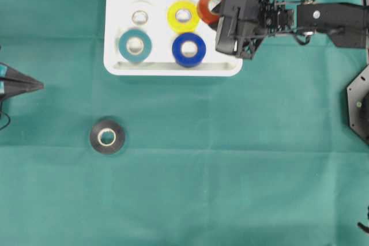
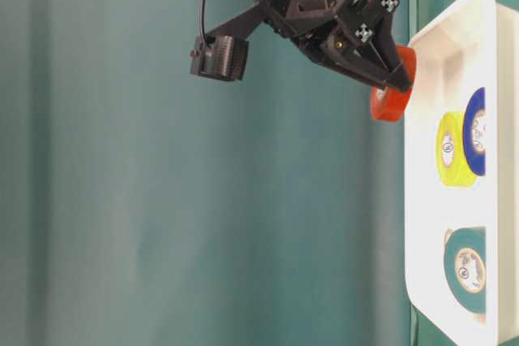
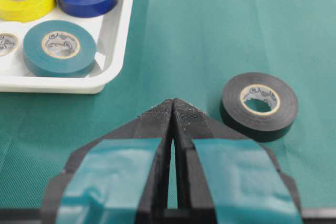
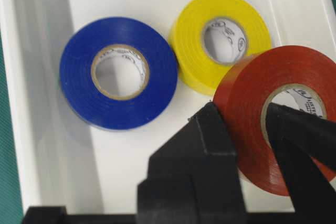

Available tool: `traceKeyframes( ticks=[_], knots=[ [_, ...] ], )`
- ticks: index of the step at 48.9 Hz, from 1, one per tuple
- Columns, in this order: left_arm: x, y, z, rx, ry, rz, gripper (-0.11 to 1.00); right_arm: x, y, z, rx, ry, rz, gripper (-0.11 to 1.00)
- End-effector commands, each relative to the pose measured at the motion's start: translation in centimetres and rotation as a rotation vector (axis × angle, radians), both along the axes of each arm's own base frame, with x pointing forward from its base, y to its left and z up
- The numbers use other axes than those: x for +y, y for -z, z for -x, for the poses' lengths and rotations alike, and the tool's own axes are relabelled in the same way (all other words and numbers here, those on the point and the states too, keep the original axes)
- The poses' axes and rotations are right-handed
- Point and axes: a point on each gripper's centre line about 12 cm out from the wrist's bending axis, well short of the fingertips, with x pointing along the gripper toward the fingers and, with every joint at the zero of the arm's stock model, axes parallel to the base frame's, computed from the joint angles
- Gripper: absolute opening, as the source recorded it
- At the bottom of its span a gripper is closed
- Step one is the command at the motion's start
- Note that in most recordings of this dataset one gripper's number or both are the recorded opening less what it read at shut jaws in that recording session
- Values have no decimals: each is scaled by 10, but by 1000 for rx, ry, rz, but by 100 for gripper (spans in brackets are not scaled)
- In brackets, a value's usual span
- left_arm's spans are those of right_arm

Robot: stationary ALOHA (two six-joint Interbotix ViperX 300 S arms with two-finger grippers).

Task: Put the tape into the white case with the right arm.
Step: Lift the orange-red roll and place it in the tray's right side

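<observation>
Overhead: the white case sits at the top centre of the green cloth and holds a teal roll, a white roll, a yellow roll and a blue roll. The right arm reaches in from the right edge, its gripper over the case's right end with the red tape partly showing beneath it. A black roll lies on the cloth, well apart from the case; the left gripper sits at the left edge, tips together. Table-level: the red tape is pinched in the right gripper, above the case rim, not resting on the floor. Left wrist: left fingers pressed together, black roll just beyond. Right wrist: one finger outside the red tape, the other through its core, clamped on the wall; yellow roll and blue roll lie below.
</observation>
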Motion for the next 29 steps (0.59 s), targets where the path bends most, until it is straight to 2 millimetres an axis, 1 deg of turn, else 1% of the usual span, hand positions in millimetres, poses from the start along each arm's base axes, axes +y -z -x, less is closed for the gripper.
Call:
traceKeyframes(
  ticks=[1,21,24,26,29],
  knots=[
    [0,-6,-2,-15,-3,-1,0,-2,-15,-1,-44,-1,16,2],
    [0,-6,-2,-15,-3,-1,0,-2,-15,-2,-67,-12,15,2],
    [0,-6,-2,-15,-3,-1,0,-3,-16,-1,-66,-9,16,10],
    [0,-6,-2,-15,-3,-1,0,-3,-15,-1,-61,-10,16,19],
    [0,-6,-2,-15,-3,-1,0,-3,-15,0,-60,-10,17,35]
  ],
)
